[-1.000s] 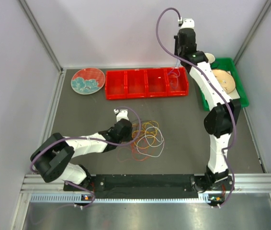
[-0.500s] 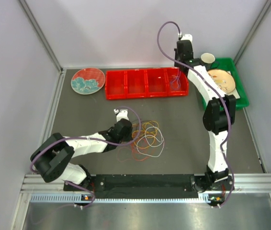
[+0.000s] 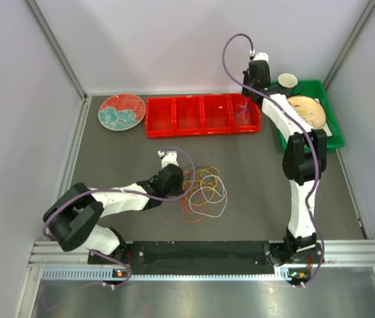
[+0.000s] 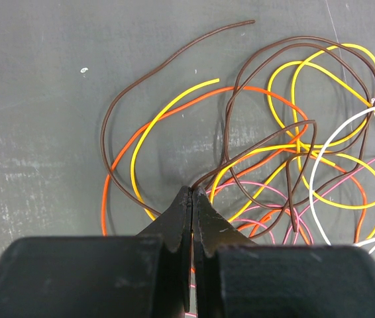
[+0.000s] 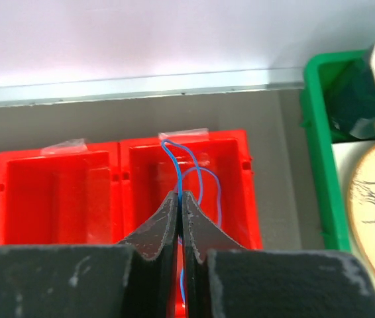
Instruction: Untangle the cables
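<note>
My right claw (image 5: 179, 193) has sunk toward the red plastic tray (image 5: 122, 199), pinching a thin blue wire (image 5: 171, 158) running toward twelve o'clock. Left claw (image 4: 192, 191) clamps a brown wire (image 4: 103, 139).

Our left arm (image 3: 118, 197) lies low and folded, left fingers (image 4: 177, 222) pressed together; our right arm (image 3: 297, 199) stretches far forward, right fingers (image 5: 164, 222) likewise closed.

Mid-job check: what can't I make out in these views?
- Left wrist: the left gripper hides the near part of the cables; whether its shut jaws pinch the brown cable is unclear.
- Left wrist: the right edge cuts off the white cable.
- Right wrist: the right gripper hides the blue cable's lower end.
- Top: blue cable too thin to trace.
</note>
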Action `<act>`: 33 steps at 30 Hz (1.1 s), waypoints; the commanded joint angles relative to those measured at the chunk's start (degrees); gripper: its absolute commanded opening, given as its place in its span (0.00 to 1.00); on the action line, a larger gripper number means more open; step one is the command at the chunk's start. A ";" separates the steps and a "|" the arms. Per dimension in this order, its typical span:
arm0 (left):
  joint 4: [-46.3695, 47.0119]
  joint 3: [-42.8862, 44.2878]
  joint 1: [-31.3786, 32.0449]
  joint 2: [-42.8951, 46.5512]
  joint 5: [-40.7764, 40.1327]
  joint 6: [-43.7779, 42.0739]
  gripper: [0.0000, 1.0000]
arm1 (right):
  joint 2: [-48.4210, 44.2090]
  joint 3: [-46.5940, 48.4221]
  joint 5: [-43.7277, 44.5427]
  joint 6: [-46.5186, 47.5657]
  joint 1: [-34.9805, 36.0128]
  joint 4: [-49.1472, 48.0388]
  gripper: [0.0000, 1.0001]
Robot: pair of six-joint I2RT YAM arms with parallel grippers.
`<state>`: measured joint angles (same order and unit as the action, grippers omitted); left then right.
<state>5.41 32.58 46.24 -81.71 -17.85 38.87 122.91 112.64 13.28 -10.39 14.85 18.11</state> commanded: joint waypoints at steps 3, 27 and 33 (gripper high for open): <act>1.97 1.79 0.17 -0.55 -0.61 -0.02 0.00 | 0.84 -6.36 -2.21 -2.43 -0.17 -10.80 0.00; 1.36 1.96 0.08 -0.46 -0.70 -0.11 0.00 | -2.38 9.18 -3.42 -7.36 -1.67 12.30 0.92; 0.57 2.58 0.08 -0.99 -0.96 -0.02 0.00 | -16.61 -1.26 -8.61 -9.20 0.26 12.04 0.92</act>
<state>5.30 32.75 46.24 -82.04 -17.89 38.87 118.89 116.03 8.36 -17.87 13.80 28.38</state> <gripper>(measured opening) 0.009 0.929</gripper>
